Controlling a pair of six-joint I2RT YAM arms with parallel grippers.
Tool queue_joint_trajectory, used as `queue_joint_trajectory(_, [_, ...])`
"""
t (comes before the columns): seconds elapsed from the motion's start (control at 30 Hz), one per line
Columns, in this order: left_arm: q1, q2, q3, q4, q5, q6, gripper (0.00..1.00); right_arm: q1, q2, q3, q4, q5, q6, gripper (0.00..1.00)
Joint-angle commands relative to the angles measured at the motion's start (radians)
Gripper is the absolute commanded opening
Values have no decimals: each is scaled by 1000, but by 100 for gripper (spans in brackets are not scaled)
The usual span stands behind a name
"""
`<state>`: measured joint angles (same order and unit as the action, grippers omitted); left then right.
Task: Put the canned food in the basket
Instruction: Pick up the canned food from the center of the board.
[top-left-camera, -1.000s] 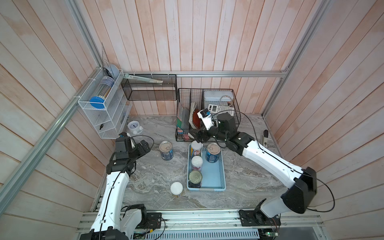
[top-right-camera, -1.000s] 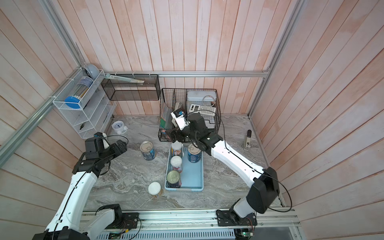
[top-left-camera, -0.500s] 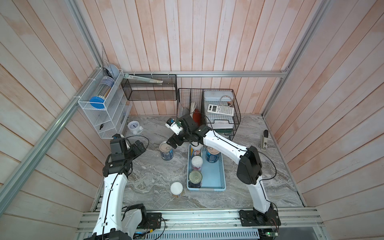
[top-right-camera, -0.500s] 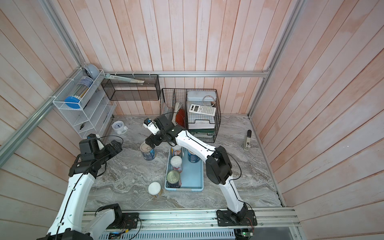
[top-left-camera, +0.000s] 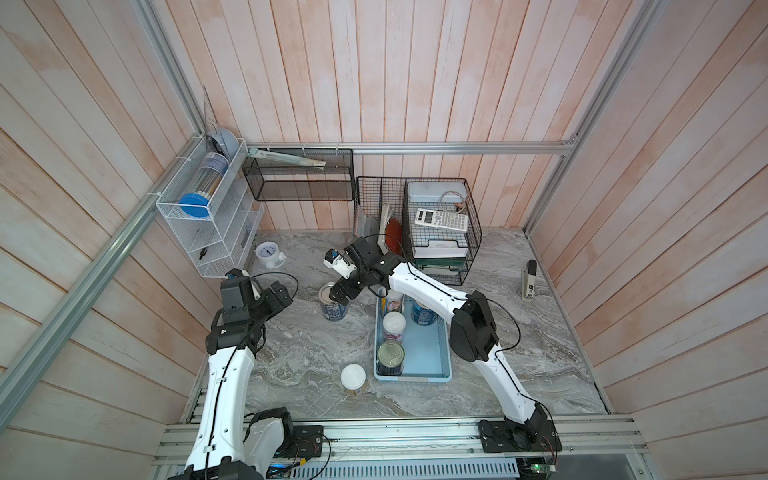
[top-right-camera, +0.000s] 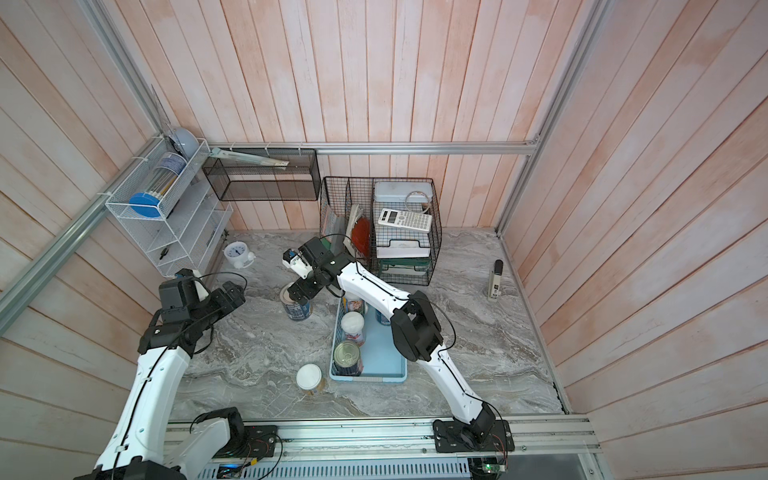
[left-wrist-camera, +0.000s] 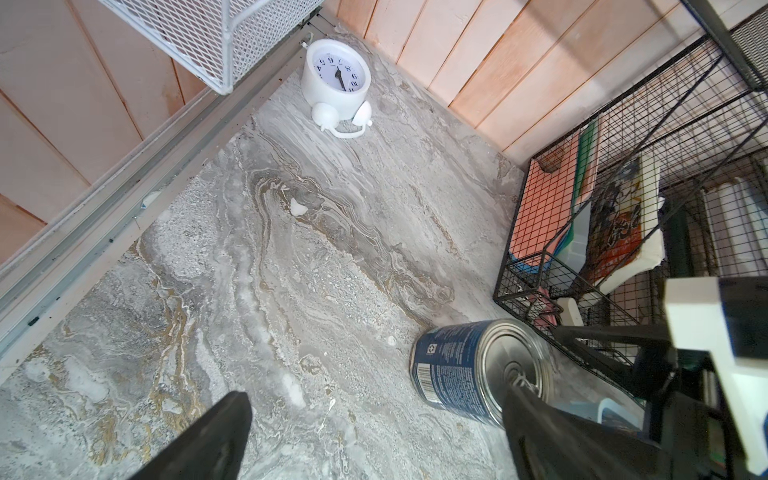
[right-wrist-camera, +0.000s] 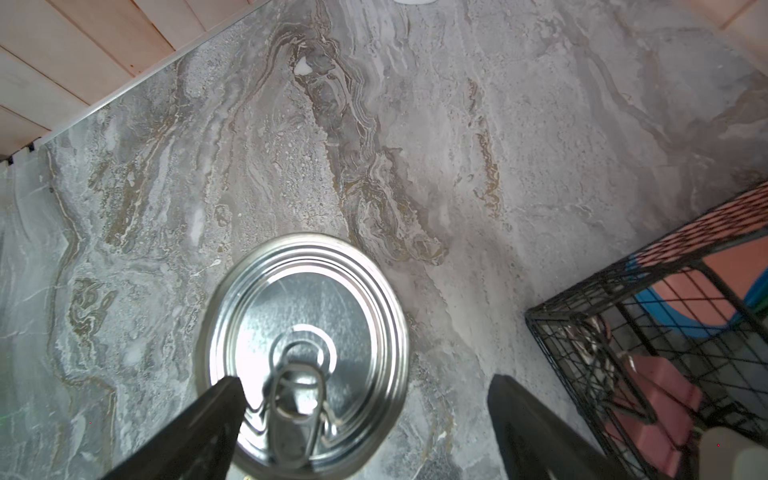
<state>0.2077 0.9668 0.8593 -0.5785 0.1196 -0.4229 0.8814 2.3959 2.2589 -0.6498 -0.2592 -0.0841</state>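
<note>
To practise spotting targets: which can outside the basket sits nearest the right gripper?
The silver-topped blue can, right beneath the right gripper; the white-lidded can stands far off.

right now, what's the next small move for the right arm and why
Probably nudge the right end effector sideways to centre it on the blue-labelled pull-tab can before lowering. It's open above that upright can, which stands outside the light blue basket, but in the right wrist view one finger overlaps the lid, so a straight descent might hit the top.
</note>
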Motion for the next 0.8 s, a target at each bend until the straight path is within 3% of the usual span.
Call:
queue_joint_trajectory(0.0, [5,-16,-17,23,9,3,100,16,-26,-14,20,-54,-15,98])
queue_joint_trajectory(0.5, [5,-16,-22,31,20,5,100,44,-11,-50,34,-79,-49,98])
queue_joint_trajectory(0.77, [5,-16,-25,34,28,6,100,68,51,20,-22,-39,-81,98])
